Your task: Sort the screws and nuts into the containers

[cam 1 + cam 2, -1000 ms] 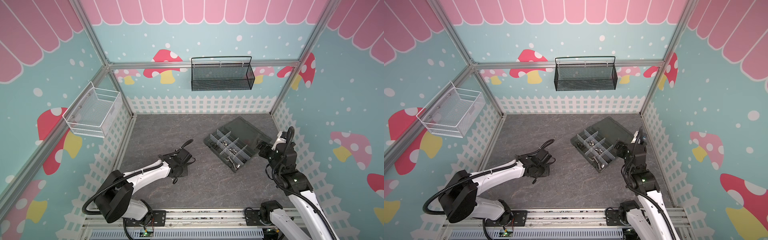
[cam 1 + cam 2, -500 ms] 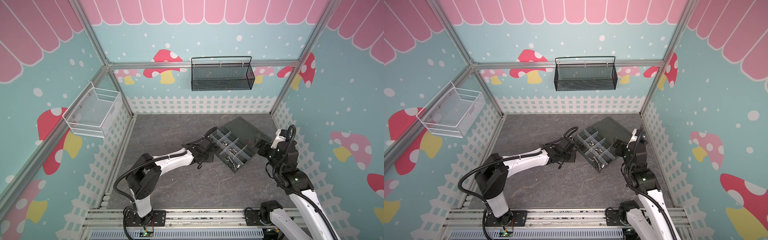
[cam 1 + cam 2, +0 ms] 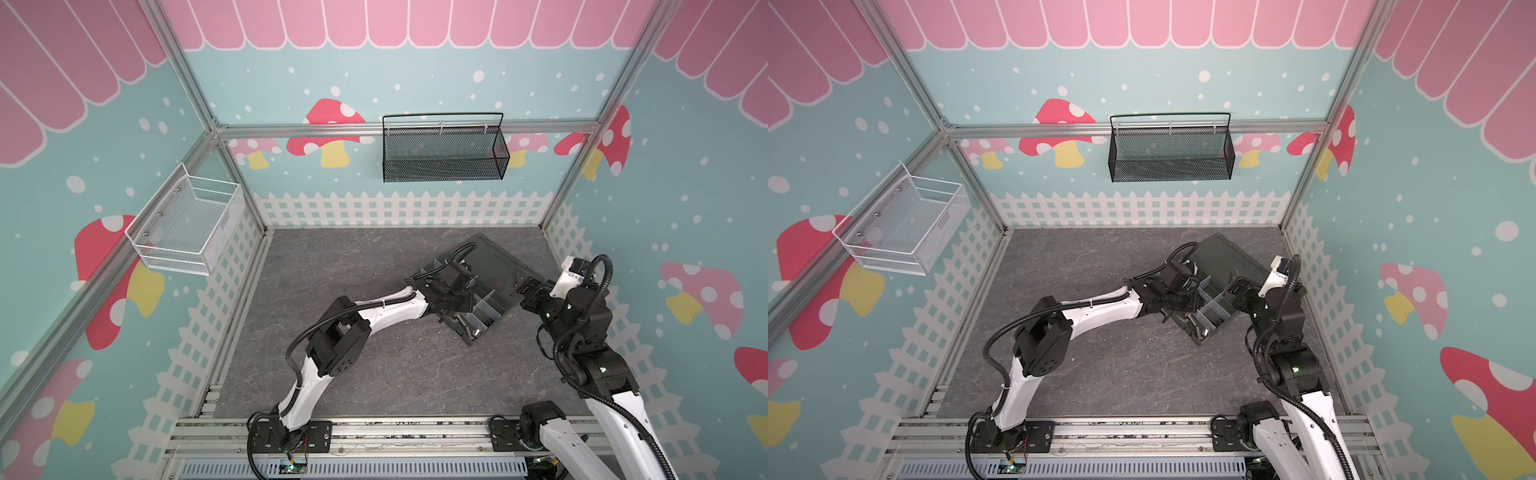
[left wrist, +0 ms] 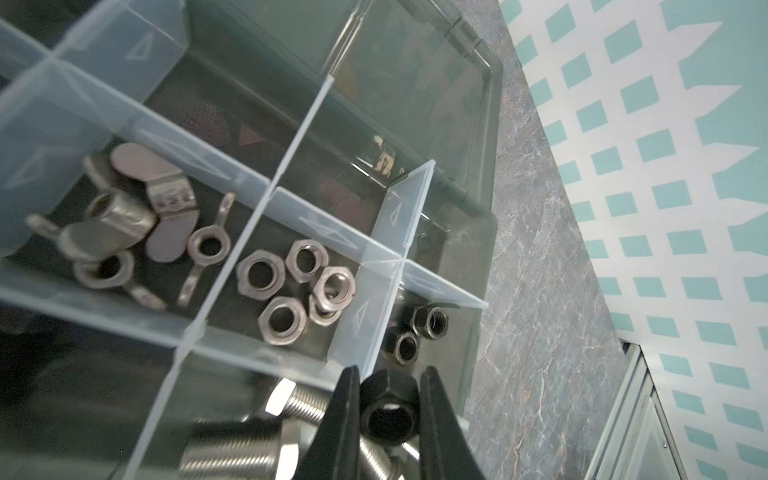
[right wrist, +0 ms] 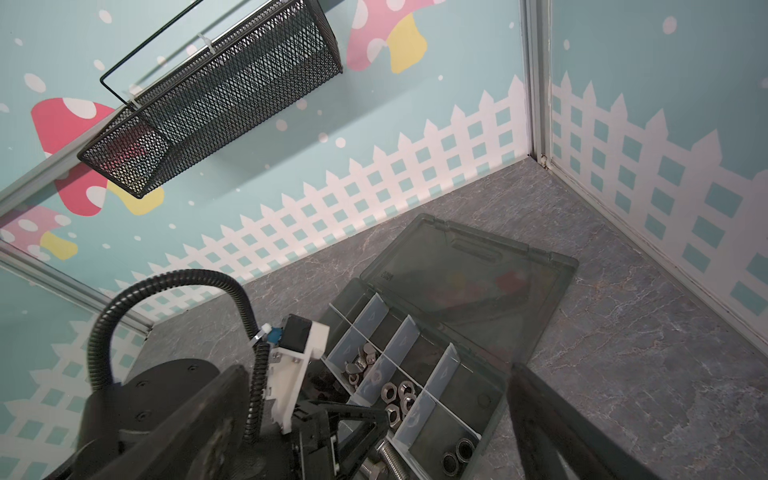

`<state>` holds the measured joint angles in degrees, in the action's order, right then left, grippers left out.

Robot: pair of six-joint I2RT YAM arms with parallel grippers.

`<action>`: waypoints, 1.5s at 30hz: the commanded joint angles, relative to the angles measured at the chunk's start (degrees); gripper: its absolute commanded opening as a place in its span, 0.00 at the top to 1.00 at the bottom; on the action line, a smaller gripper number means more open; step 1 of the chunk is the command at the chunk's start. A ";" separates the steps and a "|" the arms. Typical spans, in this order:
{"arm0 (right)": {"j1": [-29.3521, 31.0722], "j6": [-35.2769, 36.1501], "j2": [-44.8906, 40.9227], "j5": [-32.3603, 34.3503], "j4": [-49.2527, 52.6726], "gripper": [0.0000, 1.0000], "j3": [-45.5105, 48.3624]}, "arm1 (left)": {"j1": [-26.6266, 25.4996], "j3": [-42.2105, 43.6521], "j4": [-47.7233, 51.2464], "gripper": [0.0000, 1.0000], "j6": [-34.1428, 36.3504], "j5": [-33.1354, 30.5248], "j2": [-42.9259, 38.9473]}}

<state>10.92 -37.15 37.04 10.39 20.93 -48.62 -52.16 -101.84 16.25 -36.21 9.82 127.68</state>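
My left gripper is shut on a black nut and hangs low over the dark grey organizer box. Under it lie silver screws in one compartment. Two black nuts sit in the neighbouring corner compartment, and several silver nuts in the one beside that. In both top views the left gripper reaches over the box's compartments. My right gripper stands open and empty just off the box's right side, tilted toward it.
The box's lid lies flat toward the back right corner. Silver wing nuts fill another compartment. A black mesh basket hangs on the back wall and a white wire basket on the left wall. The right wall stands close behind the right arm.
The left arm swung from mid-floor rightward and now reaches over the organizer box. The right gripper rose a little and stayed open.
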 commanded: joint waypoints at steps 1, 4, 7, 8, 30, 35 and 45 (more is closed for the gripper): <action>-0.17 -1.25 -0.48 0.43 -1.05 0.02 -0.42 | -1.08 -3.73 -1.16 0.86 -1.12 2.65 2.35; -0.19 -1.30 -0.34 0.10 -1.02 0.03 -0.25 | -1.62 -5.79 -1.11 0.84 -1.48 3.16 4.25; -0.12 -1.39 -0.12 -0.18 -1.05 0.02 -0.09 | -1.80 -7.43 -1.02 0.81 -1.83 3.95 5.79; -0.15 -1.44 -0.04 -0.28 -1.05 0.02 -0.07 | -1.78 -7.87 -1.04 0.79 -1.94 4.10 6.31; -0.14 -1.26 3.36 -1.87 -1.00 0.02 -1.40 | -2.16 23.54 -15.90 0.50 -1.79 -6.38 -18.04; -0.24 -1.24 5.66 -1.97 -0.94 0.02 -1.06 | -2.09 40.01 -19.44 0.36 0.33 -17.20 -31.12; -0.17 -1.84 6.58 4.75 -2.58 0.02 4.48 | 4.09 62.88 -9.87 0.00 0.90 -38.77 -60.85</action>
<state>10.92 -38.02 43.55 11.90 19.59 -46.17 -49.98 -41.52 2.37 -35.77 -19.44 72.40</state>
